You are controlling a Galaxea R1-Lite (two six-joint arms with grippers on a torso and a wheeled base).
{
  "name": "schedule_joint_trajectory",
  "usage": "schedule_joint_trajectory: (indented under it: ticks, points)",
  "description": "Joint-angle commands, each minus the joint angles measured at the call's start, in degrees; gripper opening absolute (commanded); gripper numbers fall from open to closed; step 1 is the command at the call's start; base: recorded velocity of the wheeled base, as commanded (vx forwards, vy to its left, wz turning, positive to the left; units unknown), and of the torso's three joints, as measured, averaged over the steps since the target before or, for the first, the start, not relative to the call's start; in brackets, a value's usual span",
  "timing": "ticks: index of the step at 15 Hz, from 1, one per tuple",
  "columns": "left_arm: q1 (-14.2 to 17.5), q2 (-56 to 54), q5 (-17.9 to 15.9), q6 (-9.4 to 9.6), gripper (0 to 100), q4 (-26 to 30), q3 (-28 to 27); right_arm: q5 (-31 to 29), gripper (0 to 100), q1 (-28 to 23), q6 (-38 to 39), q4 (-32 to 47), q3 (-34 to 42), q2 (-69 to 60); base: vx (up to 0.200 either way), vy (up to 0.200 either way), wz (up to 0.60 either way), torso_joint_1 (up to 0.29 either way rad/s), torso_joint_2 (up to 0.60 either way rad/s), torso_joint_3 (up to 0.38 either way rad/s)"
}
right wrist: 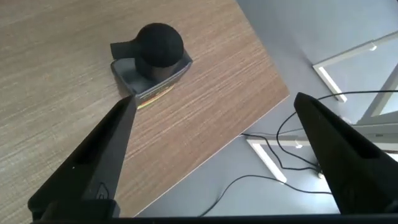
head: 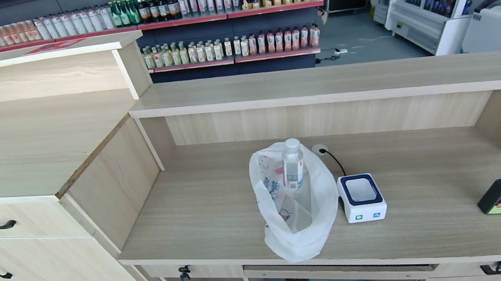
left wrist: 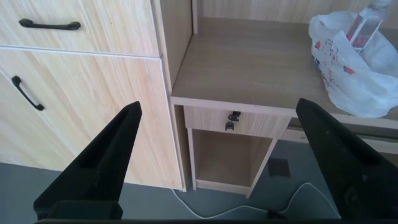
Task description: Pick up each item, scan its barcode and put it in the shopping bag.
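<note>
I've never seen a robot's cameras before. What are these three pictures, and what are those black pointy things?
It's a robot with two arms, in a shop. The big picture comes from its head camera, looking down at a counter. On it are a white bag with a bottle inside, a scanner and a small dark item. The other two pictures come from cameras on its wrists. The black points are the fingers of its left hand and right hand. Both are open and hold nothing.

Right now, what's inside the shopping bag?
A clear bottle with a white cap stands inside the shopping bag. The bag's folds cover the bottom, so anything else lying there cannot be seen.
</note>
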Motion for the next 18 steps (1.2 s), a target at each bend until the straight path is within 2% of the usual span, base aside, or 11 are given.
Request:
schedule_joint_trajectory:
  ticks: [1, 3, 6, 9, 18]
  points:
    - [0.0, 0.0, 0.0, -0.05, 100, 0.0, 0.0, 0.0, 100, 2.9, 2.9, -1.1, -1.0, 5.7, 0.0, 0.0, 0.0, 0.0, 0.0, 0.0]
    - [0.0, 0.0, 0.0, -0.05, 100, 0.0, 0.0, 0.0, 100, 5.8, 7.3, -2.4, -1.6, 7.6, 0.0, 0.0, 0.0, 0.0, 0.0, 0.0]
    - [0.0, 0.0, 0.0, 0.04, 100, 0.0, 0.0, -0.1, 100, 8.1, 9.7, -3.1, -2.4, 9.6, 0.0, 0.0, 0.0, 0.0, 0.0, 0.0]
    - [0.0, 0.0, 0.0, 0.04, 100, 0.0, 0.0, -0.1, 100, 8.6, 10.3, -7.2, -4.2, 12.5, 0.0, 0.0, 0.0, 0.0, 0.0, 0.0]
    - [0.0, 0.0, 0.0, 0.04, 100, 0.0, 0.0, -1.4, 100, 8.7, 10.1, -11.2, -5.8, 18.4, 0.0, 0.0, 0.0, 0.0, 0.0, 0.0]
